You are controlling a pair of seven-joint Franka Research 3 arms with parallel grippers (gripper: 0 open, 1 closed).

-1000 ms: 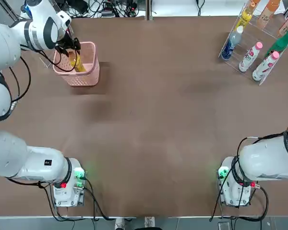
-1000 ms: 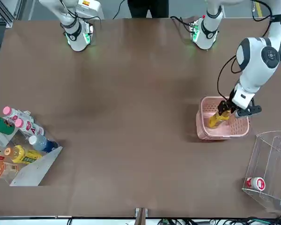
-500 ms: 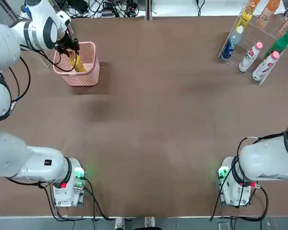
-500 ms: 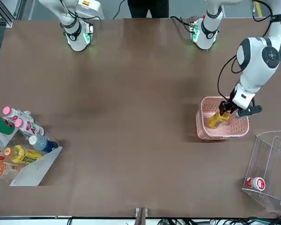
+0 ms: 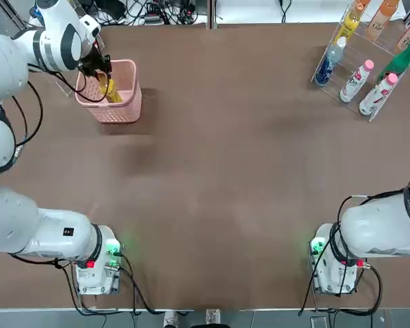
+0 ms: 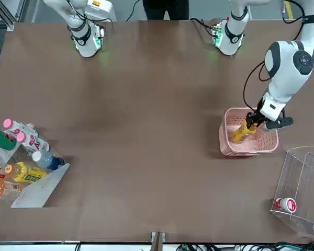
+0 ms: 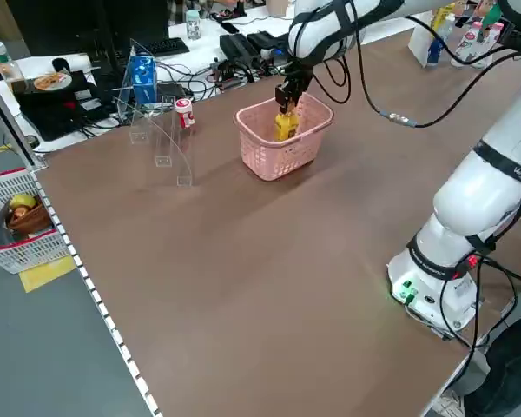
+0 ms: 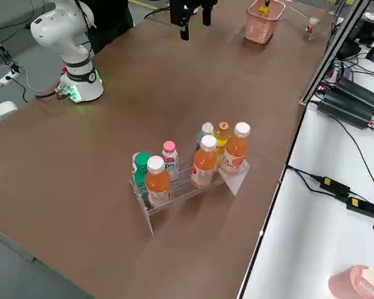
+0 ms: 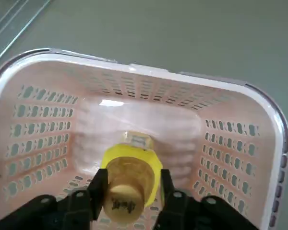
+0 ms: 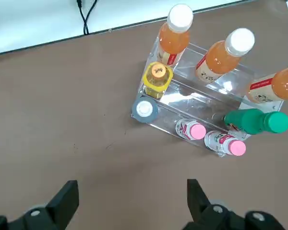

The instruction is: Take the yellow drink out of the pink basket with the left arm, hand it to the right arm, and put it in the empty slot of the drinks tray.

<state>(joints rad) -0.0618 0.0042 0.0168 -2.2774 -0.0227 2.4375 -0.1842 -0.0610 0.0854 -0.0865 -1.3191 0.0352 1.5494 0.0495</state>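
Reaching down into the small pink perforated plastic basket [image 9: 240, 143], the left gripper [image 9: 130, 196] has its two black fingers [image 9: 97, 189] closing on either side of the neck of the slim yellow drink bottle [image 9: 132, 165], not yet grasping it. That bottle stands tilted inside the basket, which sits at the far left of the brown table [image 5: 225, 171]. Well apart from it, the right gripper [image 10: 129, 201] hangs spread wide and empty above the open table, back from the transparent slanted drinks tray [image 10: 201, 112], which holds orange, yellow, green and pink-capped bottles.
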